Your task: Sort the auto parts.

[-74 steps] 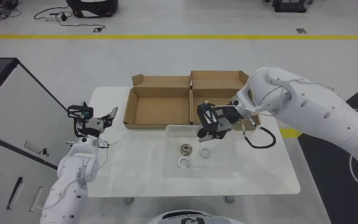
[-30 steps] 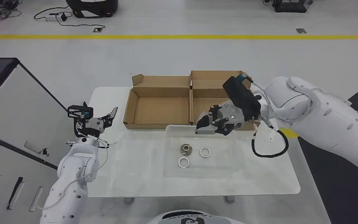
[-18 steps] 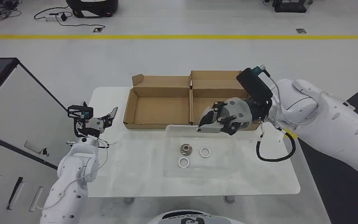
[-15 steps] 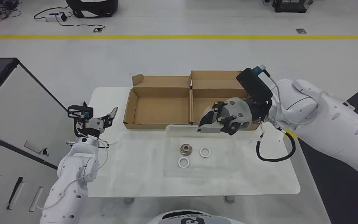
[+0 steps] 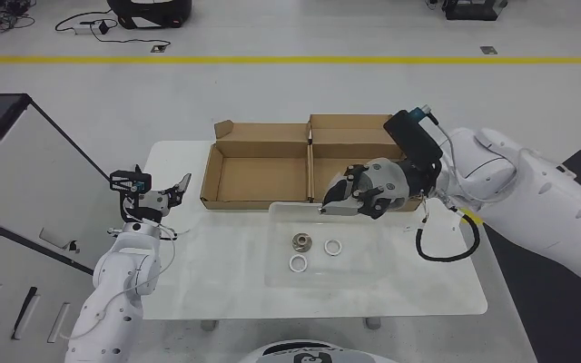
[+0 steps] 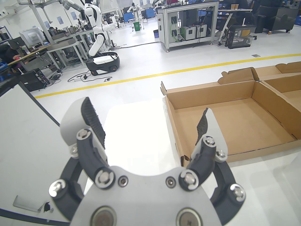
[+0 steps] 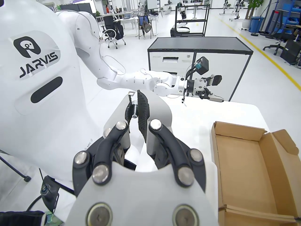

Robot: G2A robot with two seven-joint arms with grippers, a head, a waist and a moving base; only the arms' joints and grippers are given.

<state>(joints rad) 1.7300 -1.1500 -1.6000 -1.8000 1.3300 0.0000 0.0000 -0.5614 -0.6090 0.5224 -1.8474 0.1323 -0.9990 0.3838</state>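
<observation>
— Materials on the table [image 5: 200,272]?
— Smooth white top. On it, two shallow boxes of brown corrugated card with raised flaps, side by side and touching: left box [image 5: 259,180], right box [image 5: 352,138]. Just in front of them, one clear plastic tray [image 5: 390,263], rectangular and low-walled.
— Count of parts?
— Four in all. Three lying in the tray: one round metal hub [image 5: 300,241], dull grey, with a hole through the middle; one thin ring [image 5: 333,246], pale and shiny; one white ring [image 5: 298,263]. Close together, apparently not touching.
— And the fourth?
— A small threaded piece [image 7: 134,110]: dark ribbed cylinder with a bright metal end. Pinched between the ribbed black pads of the right gripper [image 7: 135,104], with fingers drawn narrow around it. From above, hangs over the tray's far edge, just short of the right box's front wall.
— Anything in the other one?
— Nothing. Left gripper [image 6: 147,109] with fingers spread wide: white shells outside, black toothed pads inside. Sits at the table's left edge, near the left box but not touching it.
</observation>
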